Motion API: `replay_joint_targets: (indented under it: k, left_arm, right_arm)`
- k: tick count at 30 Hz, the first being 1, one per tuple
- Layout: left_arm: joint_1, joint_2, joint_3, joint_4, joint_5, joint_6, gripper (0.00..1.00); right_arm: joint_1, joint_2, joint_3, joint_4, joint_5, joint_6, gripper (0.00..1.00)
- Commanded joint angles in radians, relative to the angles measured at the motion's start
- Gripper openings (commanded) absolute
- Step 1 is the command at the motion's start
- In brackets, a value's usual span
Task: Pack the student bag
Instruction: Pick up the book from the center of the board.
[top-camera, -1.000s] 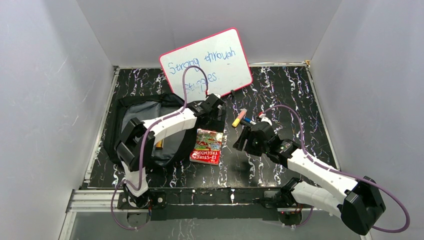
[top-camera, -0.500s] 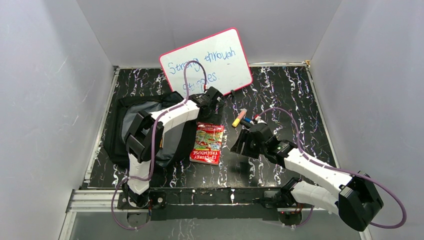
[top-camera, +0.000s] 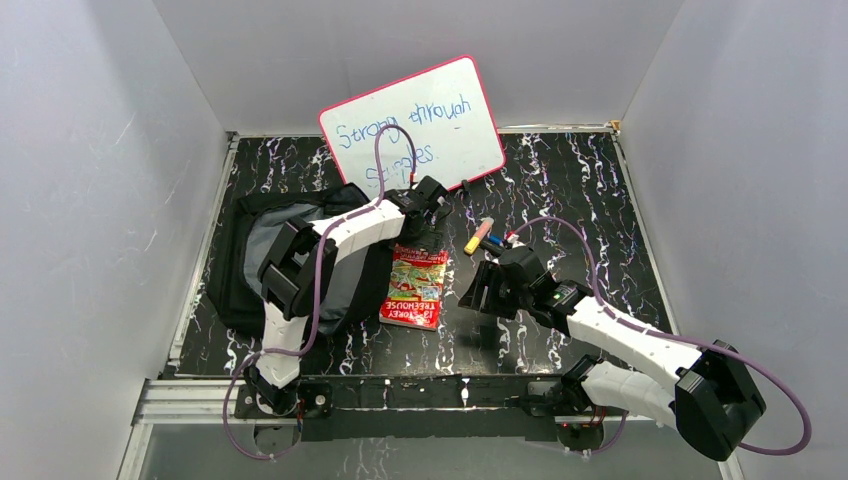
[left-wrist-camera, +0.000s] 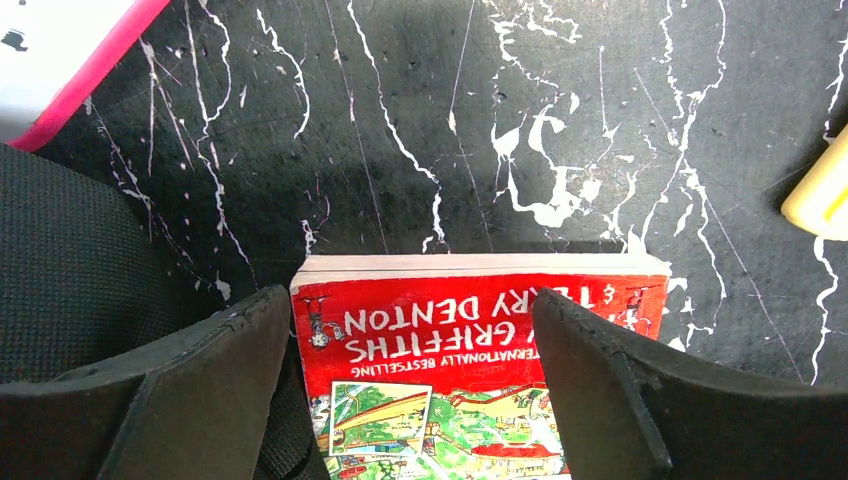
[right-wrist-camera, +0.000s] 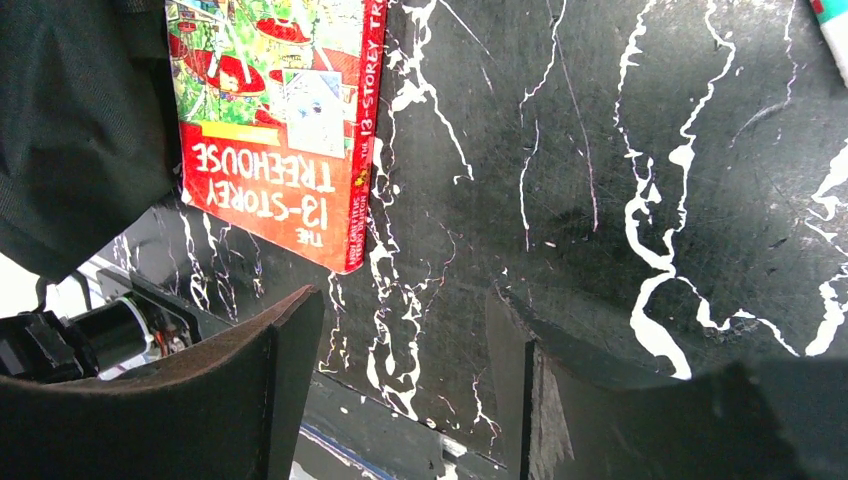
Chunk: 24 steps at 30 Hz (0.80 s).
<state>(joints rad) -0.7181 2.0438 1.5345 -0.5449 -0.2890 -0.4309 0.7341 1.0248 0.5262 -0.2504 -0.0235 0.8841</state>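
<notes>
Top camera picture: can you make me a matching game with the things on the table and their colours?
Things:
1. student bag
2. book
3. whiteboard
4. marker nearest the book

Colours:
A. yellow
B. white with a pink edge
C. black
D. red

Pairs: 1-C, 2-D, 3-B, 4-A

Black bag (top-camera: 225, 280), red book (top-camera: 416, 290), black white-veined table (top-camera: 570, 180), pink-edged whiteboard (top-camera: 420, 120)

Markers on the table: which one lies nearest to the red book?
The yellow marker: it lies at the left end of the group, closest to the book; the pink marker lies farther right.
</notes>
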Motion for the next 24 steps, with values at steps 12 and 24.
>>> replay_joint_targets:
  k: [12,24]
  left_arm:
    - [0.013,0.006,-0.034,-0.119,0.010,-0.017,0.88]
    - [0.009,-0.070,-0.135,-0.081,0.177,-0.101,0.88]
  right_arm:
    - [-0.002,0.002,0.009,0.051,-0.015,-0.014,0.75]
    - [-0.002,-0.010,0.008,0.043,-0.015,-0.010,0.81]
